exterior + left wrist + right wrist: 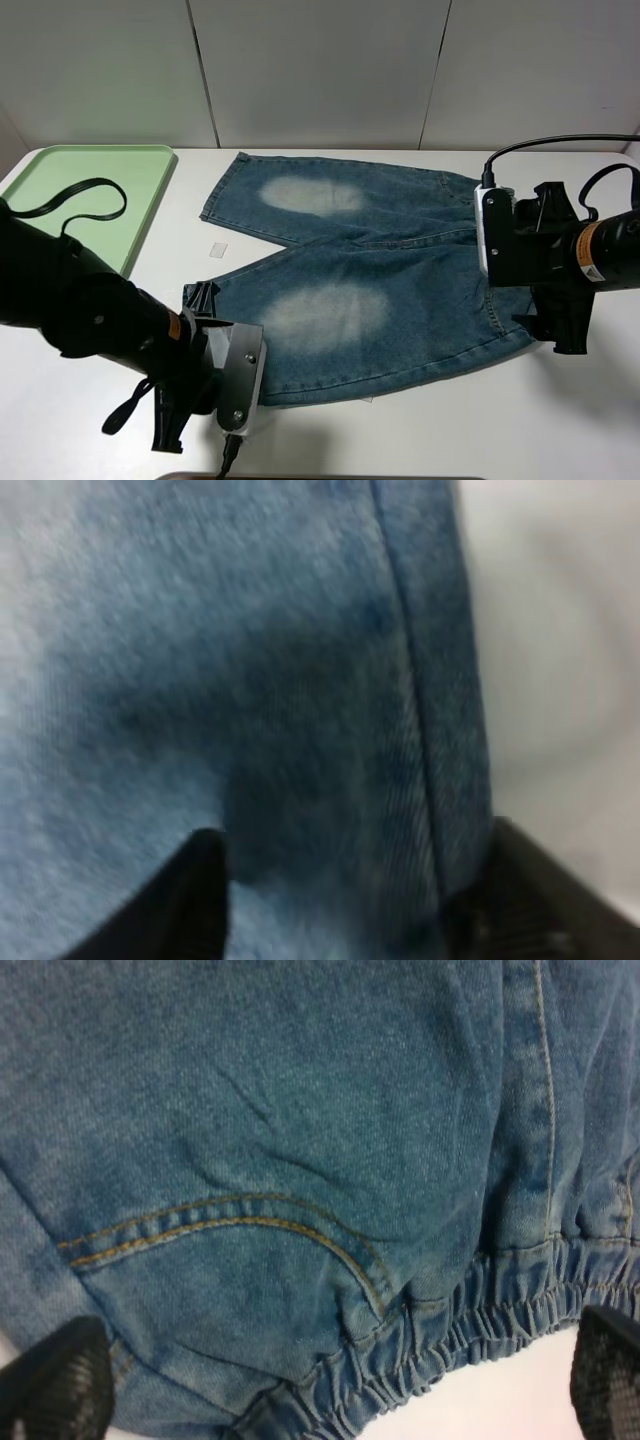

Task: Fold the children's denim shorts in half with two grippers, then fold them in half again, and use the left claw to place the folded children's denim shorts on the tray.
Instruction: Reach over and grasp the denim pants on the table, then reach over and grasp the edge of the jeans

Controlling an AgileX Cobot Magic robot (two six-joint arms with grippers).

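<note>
Two grippers work over a white surface (560,420) that is backed by a white panelled wall (320,70). The children's denim shorts (380,270) lie spread flat at the middle of the surface, with the waistband (480,1330) toward the right and both legs pointing left. The pale green tray (60,175) sits at the far left corner, and the cuff of the far leg lies near its right rim.

Left gripper (360,905): positioned at the hemmed cuff (430,730) of the near leg. The jaws stand apart with the cuff edge between them. Whether they pinch the fabric cannot be told from the blurred wrist view.

Right gripper (330,1385): positioned at the near end of the waistband. The jaws are spread wide, one fingertip (55,1380) on each side of the gathered elastic by the stitched pocket seam (250,1222), and they hold nothing.

A small pale slip (218,250) lies on the surface between the two legs. Bare surface shows along the near edge beyond the near leg, to the right of the waistband, and in a strip between the tray and the shorts. A black cable (85,198) from the left arm loops above the tray.
</note>
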